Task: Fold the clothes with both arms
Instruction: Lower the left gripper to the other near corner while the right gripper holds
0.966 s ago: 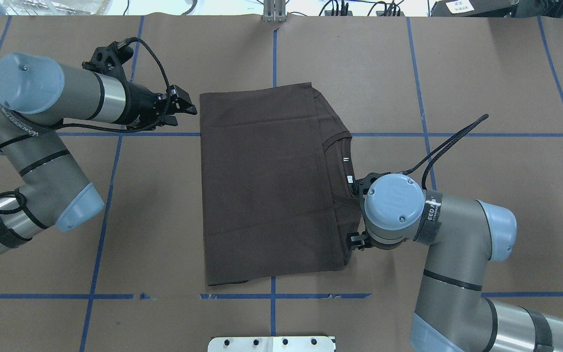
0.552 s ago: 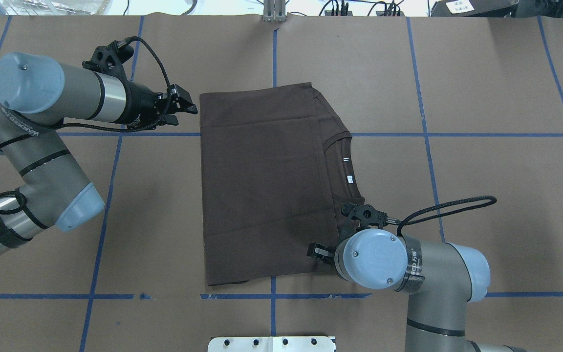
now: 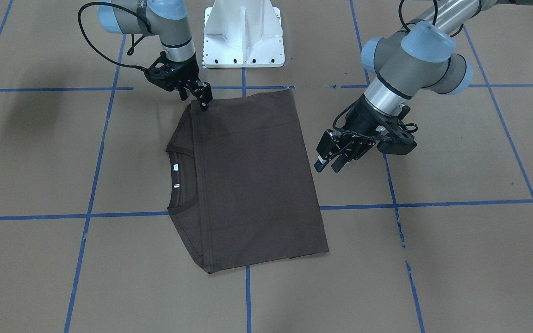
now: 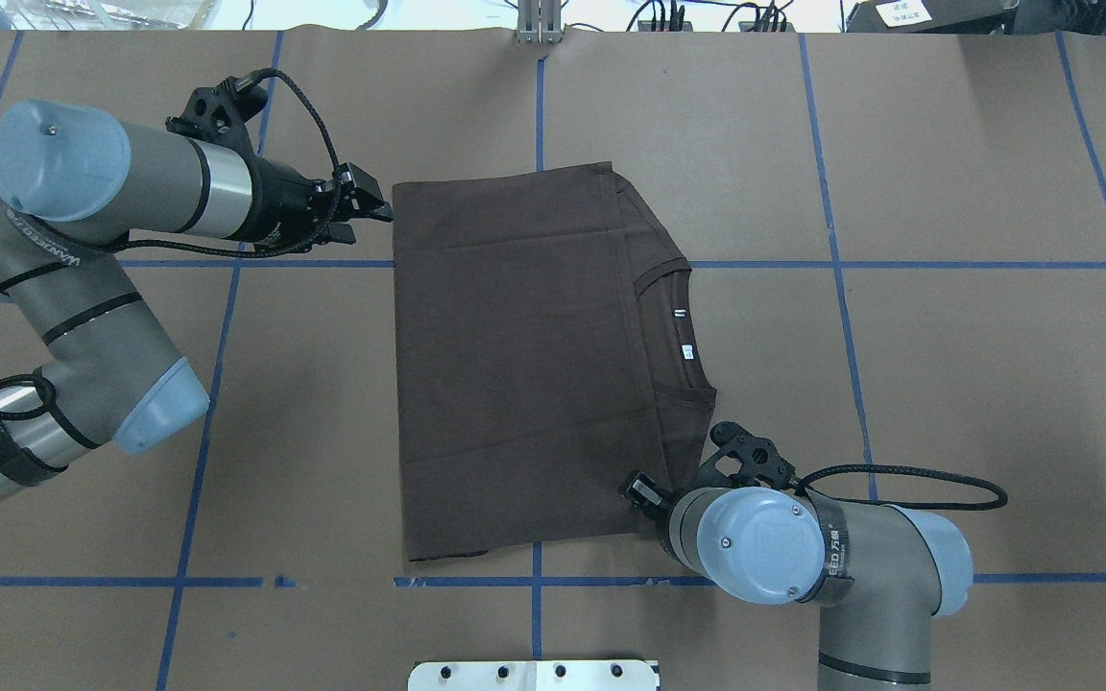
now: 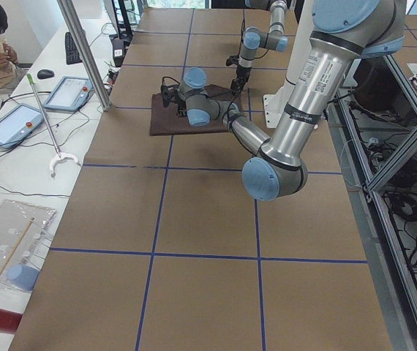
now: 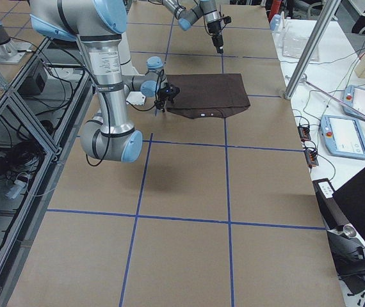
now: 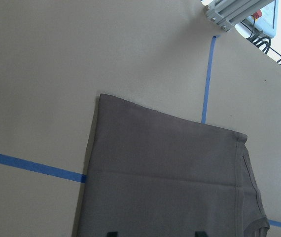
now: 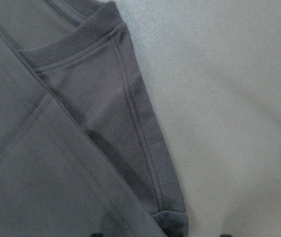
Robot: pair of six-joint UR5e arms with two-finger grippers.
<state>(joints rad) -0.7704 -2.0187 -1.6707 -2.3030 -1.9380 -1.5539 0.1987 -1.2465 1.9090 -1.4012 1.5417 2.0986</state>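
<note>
Bright, even light is falling from above onto the flat brown paper-covered table (image 4: 947, 144), so shadows are coming out soft. A broad, blurred grey shadow patch (image 3: 30, 111) is lying on the paper in the front-facing view, and a fainter one is edging the grey-and-silver jointed left arm (image 4: 92, 317) in the overhead view. The strip beyond the table's far edge is blowing out to white there. Both wrist views are looking washed out, turning the dark brown short-sleeved T-shirt (image 8: 56, 148) pale grey-brown, though its stitching is reading sharply in the right one.
</note>
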